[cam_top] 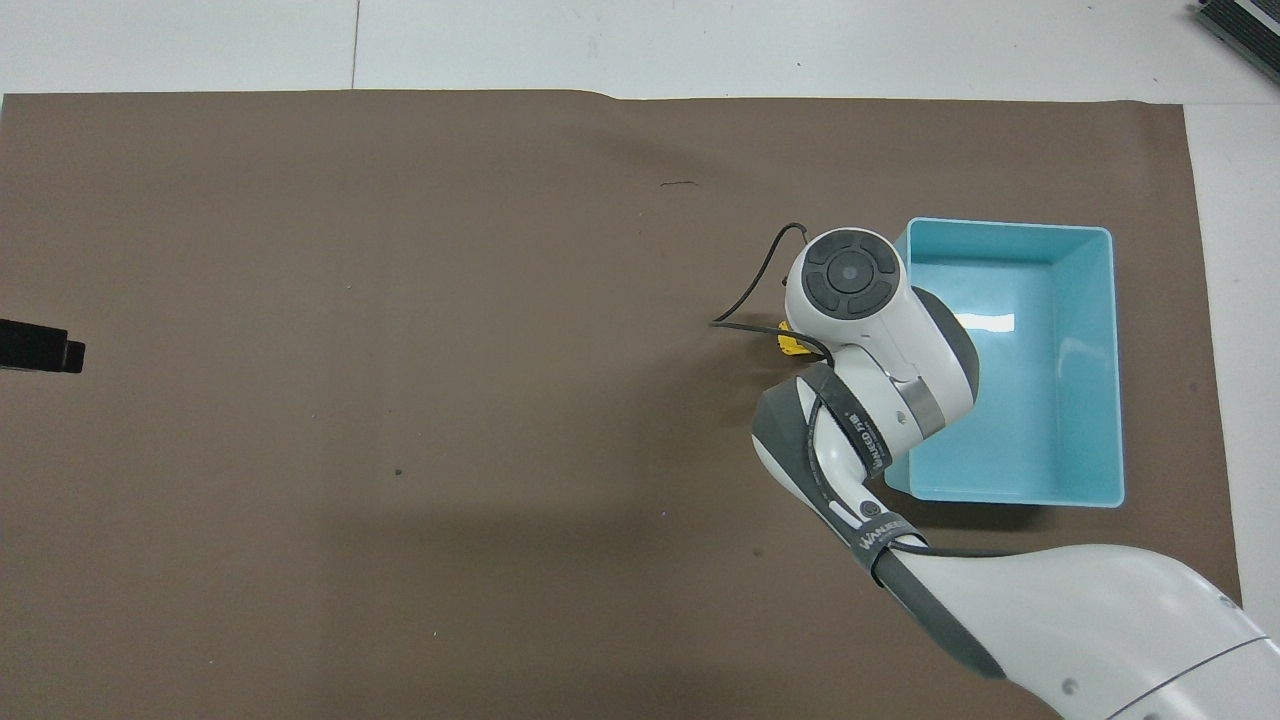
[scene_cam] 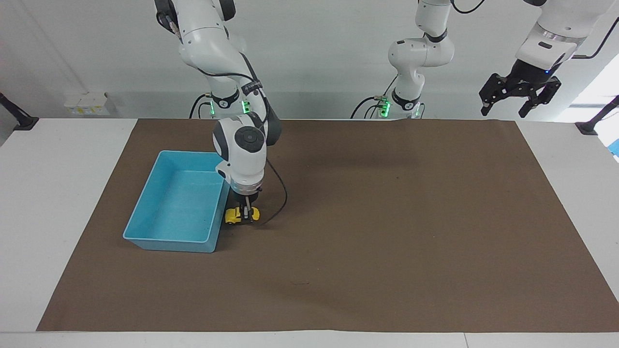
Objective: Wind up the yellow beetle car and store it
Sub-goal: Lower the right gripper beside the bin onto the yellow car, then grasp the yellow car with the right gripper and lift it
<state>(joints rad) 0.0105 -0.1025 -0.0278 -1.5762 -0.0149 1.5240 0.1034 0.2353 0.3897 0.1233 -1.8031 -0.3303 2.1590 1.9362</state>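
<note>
One yellow beetle car [scene_cam: 240, 214] on show, and the right gripper [scene_cam: 246, 211] is down on it, fingers clenched around its body. The car sits low at the brown mat [scene_cam: 387, 232], whether its wheels touch I cannot tell, just beside the one light blue bin [scene_cam: 145, 227], at the bin's three o'clock in the facing view. From overhead only a sliver of yellow [cam_top: 792, 343] peeks out at nine o'clock of the bin [cam_top: 1080, 240], tucked under the right arm's wrist. The bin itself holds nothing.

Two arms in play. The left arm waits, its left gripper [scene_cam: 518, 99] hanging high over the left arm's end of the table, fingers spread wide and holding nothing. In the overhead view just its dark tip [cam_top: 40, 346] pokes in at nine o'clock.

Writing? A dark strap on the right arm's forearm [cam_top: 870, 440] carries pale lettering, too small to read surely. A black cable [scene_cam: 278, 198] loops from that wrist down beside the car.
</note>
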